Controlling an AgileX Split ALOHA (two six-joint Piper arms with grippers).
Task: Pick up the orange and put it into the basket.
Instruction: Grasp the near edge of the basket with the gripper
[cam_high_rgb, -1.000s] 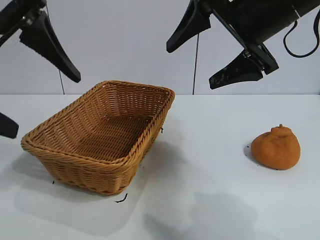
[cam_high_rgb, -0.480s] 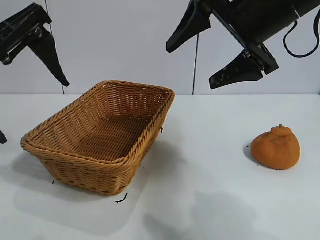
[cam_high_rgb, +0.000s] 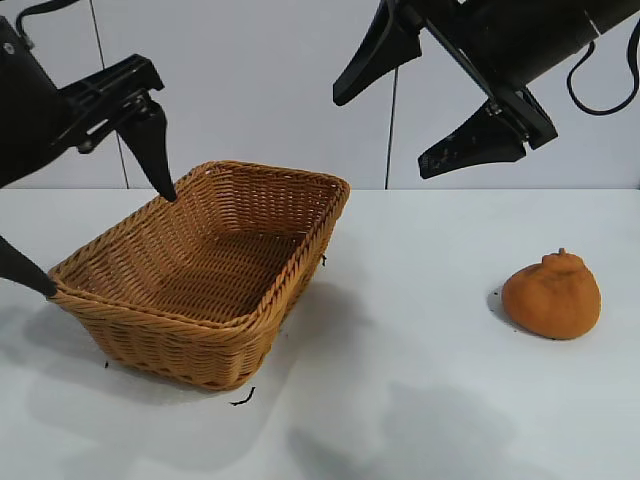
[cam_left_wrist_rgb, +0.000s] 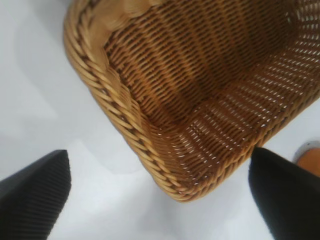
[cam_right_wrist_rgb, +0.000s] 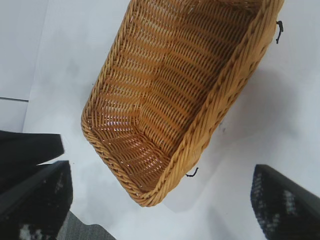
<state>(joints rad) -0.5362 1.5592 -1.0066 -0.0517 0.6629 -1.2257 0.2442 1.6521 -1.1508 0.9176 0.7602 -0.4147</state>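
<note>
The orange (cam_high_rgb: 552, 295) lies on the white table at the right, alone and untouched; a sliver of the orange (cam_left_wrist_rgb: 311, 159) also shows in the left wrist view beside one finger. The wicker basket (cam_high_rgb: 250, 335) stands at the left with nothing inside that I can see. My left gripper (cam_high_rgb: 111, 245) is open and straddles the basket's left end, one finger above the far rim and one low by the near-left corner. Its wrist view looks down on that basket corner (cam_left_wrist_rgb: 115, 100). My right gripper (cam_high_rgb: 381, 135) hangs open high above the middle of the table, over the basket's right end (cam_right_wrist_rgb: 220, 105).
A small black mark (cam_high_rgb: 243, 399) lies on the table by the basket's near corner. White tabletop stretches between basket and orange. A pale wall stands behind. A cable (cam_high_rgb: 600, 95) loops from the right arm.
The left gripper has swung right and down from the far left edge toward the basket's left end. The right arm, basket and orange have not moved.
</note>
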